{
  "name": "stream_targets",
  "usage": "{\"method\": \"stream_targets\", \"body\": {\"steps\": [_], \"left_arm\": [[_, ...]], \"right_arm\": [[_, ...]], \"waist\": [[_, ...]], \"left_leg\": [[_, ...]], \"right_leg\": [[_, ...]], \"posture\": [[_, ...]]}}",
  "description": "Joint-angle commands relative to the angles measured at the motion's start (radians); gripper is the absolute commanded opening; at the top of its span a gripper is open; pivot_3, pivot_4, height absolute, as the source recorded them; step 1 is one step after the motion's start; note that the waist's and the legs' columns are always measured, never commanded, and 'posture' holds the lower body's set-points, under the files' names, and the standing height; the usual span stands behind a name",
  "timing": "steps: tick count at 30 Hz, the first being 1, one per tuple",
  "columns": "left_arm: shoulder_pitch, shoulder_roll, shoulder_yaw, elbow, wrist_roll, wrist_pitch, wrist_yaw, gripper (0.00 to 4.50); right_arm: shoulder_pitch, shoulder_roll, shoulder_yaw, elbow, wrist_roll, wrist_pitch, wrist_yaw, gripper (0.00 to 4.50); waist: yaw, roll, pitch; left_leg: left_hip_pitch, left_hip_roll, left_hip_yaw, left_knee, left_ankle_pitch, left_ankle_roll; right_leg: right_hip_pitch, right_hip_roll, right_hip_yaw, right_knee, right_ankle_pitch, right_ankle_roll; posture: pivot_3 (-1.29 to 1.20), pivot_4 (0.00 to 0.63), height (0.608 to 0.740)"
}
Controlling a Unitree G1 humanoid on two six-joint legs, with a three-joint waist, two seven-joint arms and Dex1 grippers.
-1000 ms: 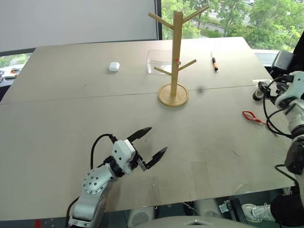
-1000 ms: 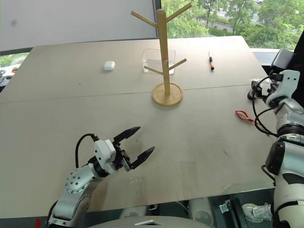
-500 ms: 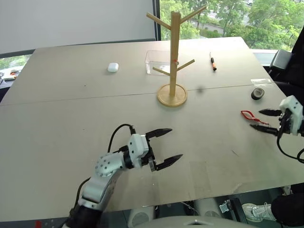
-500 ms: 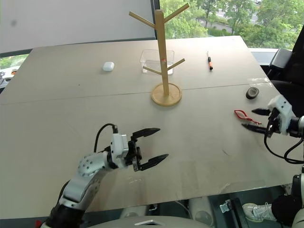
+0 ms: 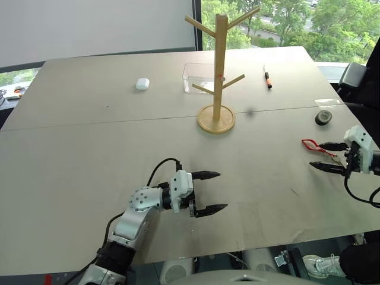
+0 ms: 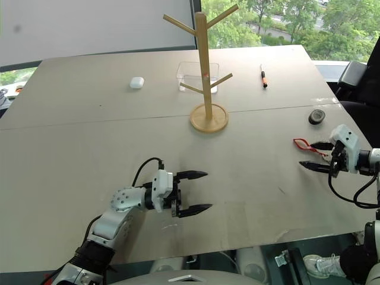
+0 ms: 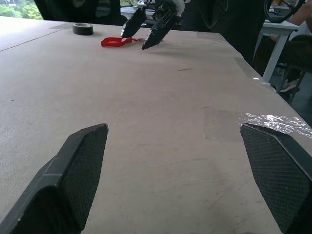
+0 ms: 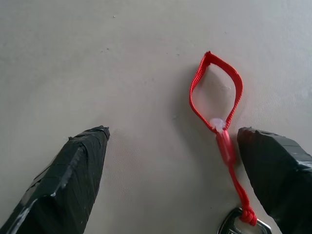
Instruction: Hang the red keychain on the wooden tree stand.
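Beige table (image 5: 89, 148): red keychain (image 8: 217, 109) lying flat between spread jaws of right gripper (image 5: 325, 157), nearer one finger, ungrasped. Left gripper (image 5: 212, 192) spread, empty.

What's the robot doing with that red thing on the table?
The robot is about to pick up the red keychain, which lies flat on the table. Its right gripper is open right beside it, not holding it. The left gripper is open and empty. The wooden tree stand has nothing hanging on it.
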Motion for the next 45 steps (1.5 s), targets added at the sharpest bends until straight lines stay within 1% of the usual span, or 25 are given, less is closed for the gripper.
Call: {"method": "stream_targets", "body": {"steps": [1, 10, 11, 12, 14, 16, 17, 18, 19, 20, 26, 29, 32, 36, 38, 41, 45], "left_arm": [[0.006, -0.003, 0.007, -0.021, 0.003, -0.026, -0.002, 4.50], [0.018, -0.002, 0.018, -0.029, 0.007, -0.042, 0.009, 4.50], [0.021, -0.002, 0.020, -0.030, 0.007, -0.043, 0.010, 4.50], [0.022, -0.001, 0.022, -0.032, 0.007, -0.044, 0.012, 4.50], [0.027, 0.000, 0.023, -0.035, 0.007, -0.045, 0.017, 4.50], [0.032, 0.001, 0.023, -0.041, 0.007, -0.045, 0.020, 4.50], [0.035, 0.002, 0.023, -0.044, 0.007, -0.045, 0.022, 4.50], [0.037, 0.002, 0.023, -0.047, 0.006, -0.044, 0.023, 4.50], [0.039, 0.003, 0.024, -0.049, 0.006, -0.044, 0.024, 4.50], [0.039, 0.003, 0.024, -0.049, 0.006, -0.044, 0.025, 4.50], [0.023, -0.001, 0.028, -0.047, 0.008, -0.036, 0.035, 4.50], [0.006, 0.005, 0.048, -0.069, 0.002, -0.005, 0.066, 4.50], [-0.020, 0.010, 0.075, -0.106, -0.021, 0.083, 0.114, 4.50], [-0.075, -0.007, 0.112, -0.226, -0.004, 0.213, 0.257, 4.50], [-0.098, -0.023, 0.118, -0.298, -0.016, 0.289, 0.321, 4.50], [-0.148, -0.039, 0.132, -0.419, -0.059, 0.445, 0.420, 4.50], [-0.250, -0.050, 0.188, -0.516, -0.114, 0.600, 0.532, 4.50]], "right_arm": [[-0.039, -0.013, -0.024, 0.040, 0.009, 0.002, -0.004, 4.49], [-0.074, 0.009, -0.004, 0.099, -0.018, -0.005, -0.010, 4.49], [-0.074, 0.011, -0.003, 0.099, -0.021, -0.007, -0.011, 3.98], [-0.074, 0.013, -0.002, 0.100, -0.025, -0.012, -0.012, 3.76], [-0.074, 0.016, -0.001, 0.101, -0.029, -0.018, -0.017, 2.88], [-0.072, 0.017, -0.001, 0.103, -0.033, -0.024, -0.024, 1.89], [-0.072, 0.018, -0.002, 0.105, -0.034, -0.027, -0.028, 1.30], [-0.073, 0.018, -0.003, 0.107, -0.035, -0.028, -0.031, 0.93], [-0.074, 0.018, -0.004, 0.108, -0.036, -0.029, -0.034, 0.39], [-0.076, 0.018, -0.004, 0.111, -0.036, -0.030, -0.036, 0.08], [-0.089, 0.025, -0.014, 0.108, -0.029, -0.039, -0.056, 0.08], [-0.107, 0.038, -0.039, 0.037, 0.009, -0.022, -0.070, 0.08], [-0.096, 0.059, -0.061, -0.114, 0.059, 0.014, -0.084, 0.08], [-0.034, 0.119, -0.054, -0.486, 0.111, 0.041, -0.148, 0.08], [-0.020, 0.141, -0.046, -0.607, 0.118, 0.058, -0.184, 0.08], [-0.053, 0.190, -0.025, -0.775, 0.140, 0.135, -0.253, 0.08], [-0.118, 0.253, 0.018, -0.896, 0.144, 0.168, -0.317, 0.08]], "waist": [[0.000, 0.000, 0.000], [-0.001, 0.000, 0.000], [-0.001, 0.000, 0.000], [-0.001, 0.000, 0.000], [-0.001, 0.000, 0.000], [-0.001, 0.000, 0.000], [-0.001, 0.000, 0.000], [-0.001, 0.000, 0.000], [-0.001, 0.000, 0.000], [-0.001, 0.000, 0.000], [-0.001, 0.000, 0.000], [-0.002, 0.000, 0.000], [-0.003, 0.000, 0.000], [0.001, 0.000, 0.000], [0.002, 0.000, 0.000], [0.006, 0.000, 0.000], [0.004, 0.000, 0.000]], "left_leg": [[0.000, 0.000, 0.000, 0.000, 0.000, 0.000], [0.000, 0.000, 0.000, 0.000, 0.000, 0.000], [0.000, 0.000, 0.000, 0.000, 0.000, 0.000], [0.000, 0.000, 0.000, 0.000, 0.000, 0.000], [0.000, 0.000, 0.000, 0.000, 0.000, 0.000], [0.000, 0.000, 0.000, 0.000, 0.000, 0.000], [0.000, 0.000, 0.000, 0.000, 0.000, 0.000], [0.000, 0.000, 0.000, 0.000, 0.000, 0.000], [0.000, 0.000, 0.000, 0.000, 0.000, 0.000], [0.000, 0.000, 0.000, 0.000, 0.000, 0.000], [0.000, 0.000, 0.000, 0.001, 0.000, 0.000], [0.000, 0.000, 0.000, 0.001, 0.000, 0.000], [0.000, 0.000, 0.000, 0.001, 0.000, 0.000], [0.000, 0.001, -0.001, 0.001, 0.000, 0.000], [-0.001, 0.001, -0.002, 0.001, 0.000, 0.000], [-0.001, 0.001, -0.002, 0.001, 0.000, -0.001], [-0.001, 0.000, -0.003, 0.001, 0.001, -0.001]], "right_leg": [[0.000, 0.000, 0.000, 0.000, 0.000, 0.000], [0.000, 0.000, 0.000, 0.000, 0.000, 0.000], [0.000, 0.000, 0.000, 0.000, 0.000, 0.000], [0.000, 0.000, 0.000, 0.000, 0.000, 0.000], [0.000, 0.000, 0.000, 0.000, 0.000, 0.000], [0.000, 0.000, 0.000, 0.000, 0.000, 0.000], [0.000, 0.000, 0.000, 0.000, 0.000, 0.000], [0.000, 0.000, 0.000, 0.000, 0.000, 0.000], [0.000, 0.000, 0.000, 0.000, 0.000, 0.000], [0.000, 0.000, 0.000, 0.000, 0.000, 0.000], [0.001, 0.000, 0.000, 0.000, 0.000, 0.000], [0.001, 0.000, 0.000, 0.000, 0.000, 0.000], [0.000, 0.000, 0.000, 0.001, 0.000, 0.000], [0.000, 0.000, 0.000, 0.001, 0.000, 0.000], [0.000, 0.000, -0.001, 0.001, 0.000, 0.000], [0.001, -0.001, -0.002, 0.001, 0.000, 0.001], [0.001, 0.000, -0.002, 0.001, 0.000, 0.001]], "posture": [[0.00, 0.150, 0.740], [0.00, 0.150, 0.740], [0.00, 0.150, 0.740], [0.00, 0.150, 0.740], [0.00, 0.150, 0.740], [0.00, 0.150, 0.740], [0.00, 0.150, 0.740], [0.00, 0.150, 0.740], [0.00, 0.150, 0.740], [0.00, 0.150, 0.740], [0.00, 0.150, 0.740], [0.00, 0.150, 0.740], [0.00, 0.150, 0.740], [0.00, 0.150, 0.740], [0.00, 0.150, 0.740], [0.00, 0.150, 0.740], [0.00, 0.150, 0.740]]}}
